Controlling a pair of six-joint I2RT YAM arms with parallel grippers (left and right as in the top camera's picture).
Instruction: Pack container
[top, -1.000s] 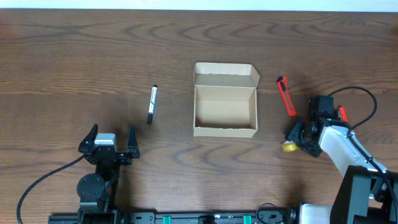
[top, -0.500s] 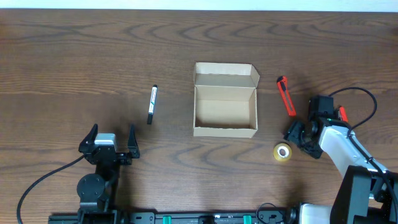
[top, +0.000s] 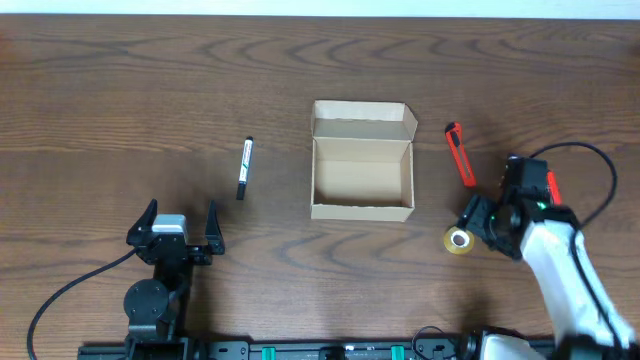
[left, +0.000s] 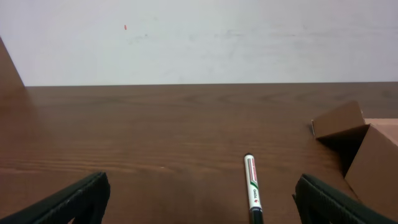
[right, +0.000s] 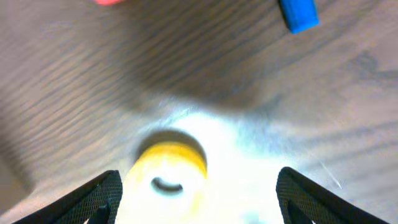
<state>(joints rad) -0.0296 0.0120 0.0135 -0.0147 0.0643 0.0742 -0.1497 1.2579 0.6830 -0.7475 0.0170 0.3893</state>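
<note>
Tan cardboard box (top: 362, 210) stands open at mid-table, its lid flap folded back on the far side. To its right, clear of the wall, a red cutter (top: 459, 154) lies on the wooden table (top: 100, 80). To its left, well apart, lies a black-and-white pen (top: 244, 167), which the left wrist view also shows with a corner of the box at the frame's right edge. Near the box's front right corner a yellow tape roll (top: 459, 240) lies flat just at the tip of the right gripper (top: 474, 220). The right wrist view shows its fingers spread wide with the roll between them; whether they touch it cannot be told. A blue object (right: 297, 14) lies beyond the roll. The left gripper (top: 181, 212) sits near the table's front edge, fingers parted.
</note>
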